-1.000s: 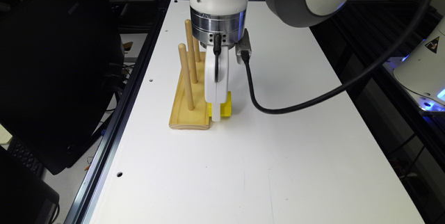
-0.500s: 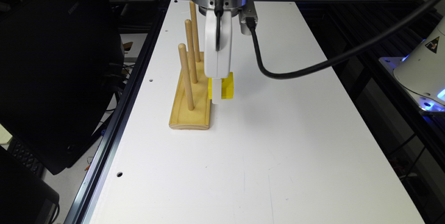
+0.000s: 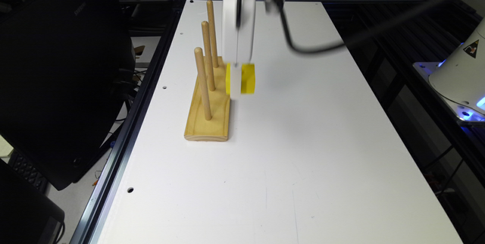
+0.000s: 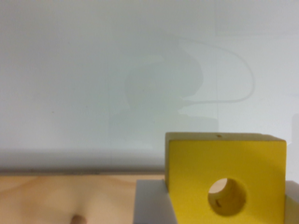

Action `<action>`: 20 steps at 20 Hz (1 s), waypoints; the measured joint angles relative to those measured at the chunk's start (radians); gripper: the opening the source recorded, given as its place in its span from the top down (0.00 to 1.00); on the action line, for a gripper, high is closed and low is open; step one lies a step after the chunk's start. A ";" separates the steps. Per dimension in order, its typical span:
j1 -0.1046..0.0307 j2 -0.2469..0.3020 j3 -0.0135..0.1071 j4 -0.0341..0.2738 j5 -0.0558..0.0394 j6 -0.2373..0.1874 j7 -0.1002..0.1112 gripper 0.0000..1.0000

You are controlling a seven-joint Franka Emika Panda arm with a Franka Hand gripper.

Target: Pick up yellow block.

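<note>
The yellow block (image 3: 248,79) hangs in the air beside the pale wooden base (image 3: 208,119) with its three upright pegs (image 3: 202,83). My gripper (image 3: 235,91) comes down from above and is shut on the block, its white part covering the block's middle. In the wrist view the yellow block (image 4: 226,179) shows its round hole, with a grey finger (image 4: 152,205) pressed against one side. The white table lies well below it, and the gripper's shadow falls on the tabletop.
A black monitor (image 3: 57,66) stands off the table at the exterior view's left, past the metal rail (image 3: 125,149). A black cable (image 3: 322,47) trails from the wrist toward the exterior view's right, where a white machine base (image 3: 462,73) sits.
The gripper has risen steadily with the yellow block in it. The block has left the tabletop beside the wooden base and now hangs higher.
</note>
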 joint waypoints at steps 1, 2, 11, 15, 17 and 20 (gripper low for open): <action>0.000 -0.011 0.000 -0.002 0.0041 -0.009 -0.002 1.00; 0.000 -0.015 0.001 -0.004 0.0059 -0.011 -0.003 1.00; -0.005 -0.013 0.000 0.000 0.0063 -0.013 -0.005 1.00; -0.005 -0.030 0.001 0.001 0.0078 -0.026 -0.006 1.00; -0.005 -0.034 0.001 0.002 0.0079 -0.028 -0.006 1.00; -0.005 -0.042 0.001 0.002 0.0083 -0.032 -0.006 1.00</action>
